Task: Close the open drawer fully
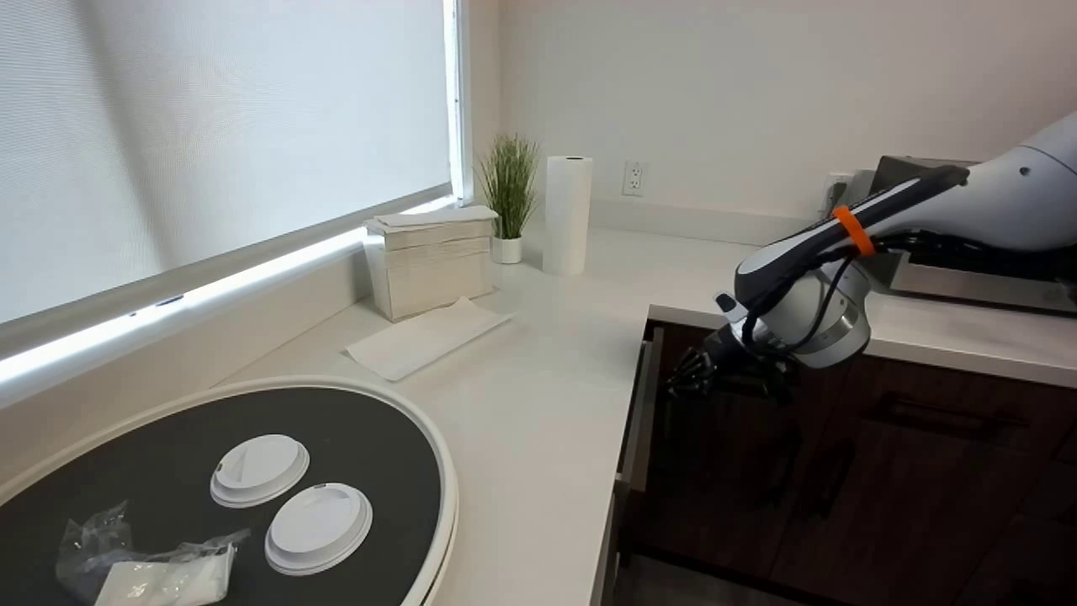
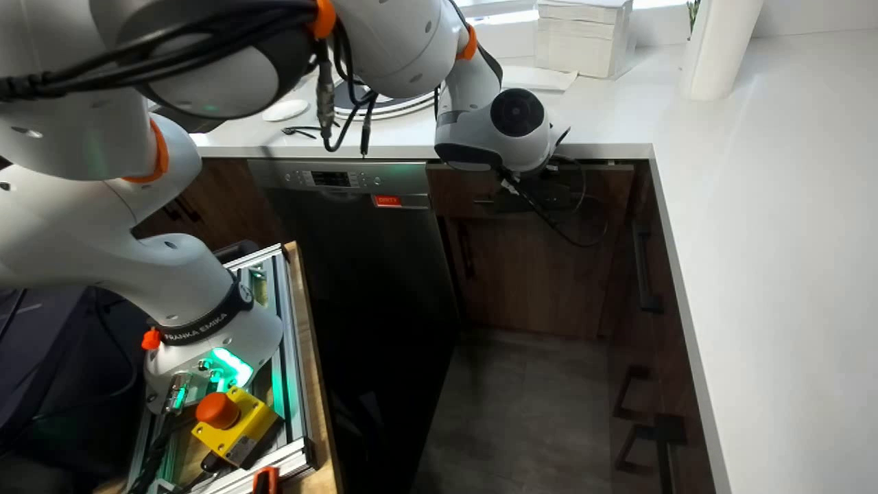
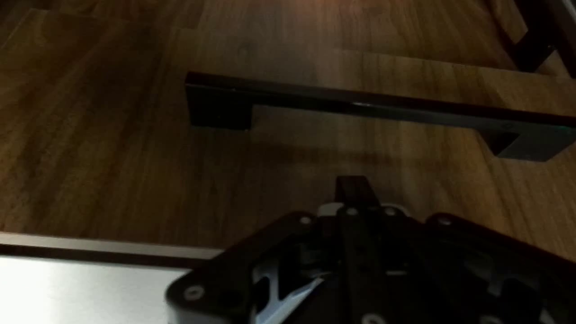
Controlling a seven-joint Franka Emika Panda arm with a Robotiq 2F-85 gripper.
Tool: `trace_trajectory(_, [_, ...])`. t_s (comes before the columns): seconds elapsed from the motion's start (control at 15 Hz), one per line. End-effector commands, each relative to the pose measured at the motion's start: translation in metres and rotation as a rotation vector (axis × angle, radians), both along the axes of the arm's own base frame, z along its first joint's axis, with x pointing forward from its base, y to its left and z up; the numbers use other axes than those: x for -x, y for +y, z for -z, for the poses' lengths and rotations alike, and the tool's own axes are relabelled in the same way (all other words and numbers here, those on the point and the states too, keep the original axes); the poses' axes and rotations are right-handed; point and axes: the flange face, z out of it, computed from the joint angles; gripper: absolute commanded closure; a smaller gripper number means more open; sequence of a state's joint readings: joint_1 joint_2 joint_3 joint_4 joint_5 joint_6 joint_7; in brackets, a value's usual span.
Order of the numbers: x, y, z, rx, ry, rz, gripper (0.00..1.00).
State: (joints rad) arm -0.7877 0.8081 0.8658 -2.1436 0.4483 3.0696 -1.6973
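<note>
The drawer (image 3: 279, 180) stands slightly open, the end effector (image 3: 355, 186) at its front panel.

The drawer's dark wood front juts a little past the edge of the white surface (image 1: 538, 438) above it, with a narrow dark gap showing behind the panel in an exterior view, and the dishwasher (image 2: 357, 254) is just beside the drawer. The end effector has its fingers fully together and holds nothing; in the wrist view their tips show between the drawer's black handle (image 3: 360, 103) and its top edge, though whether they touch the wood I cannot tell. On the surface, back from the drawer, are a stack of white paper (image 1: 433, 265), a potted plant (image 1: 509, 189) and a paper towel roll (image 1: 568, 215). Well apart from the drawer, a round tray (image 1: 370, 438) bears two white lids (image 1: 261, 471).
</note>
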Motion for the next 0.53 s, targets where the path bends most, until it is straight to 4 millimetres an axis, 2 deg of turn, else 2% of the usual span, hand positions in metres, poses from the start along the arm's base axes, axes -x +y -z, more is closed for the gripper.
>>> trace_trajectory(0.0, [-0.012, 0.009, 0.014, -0.05, -0.047, -0.021, 1.0])
trace_trajectory(0.47, [-0.023, 0.025, 0.025, -0.12, -0.131, -0.055, 1.0])
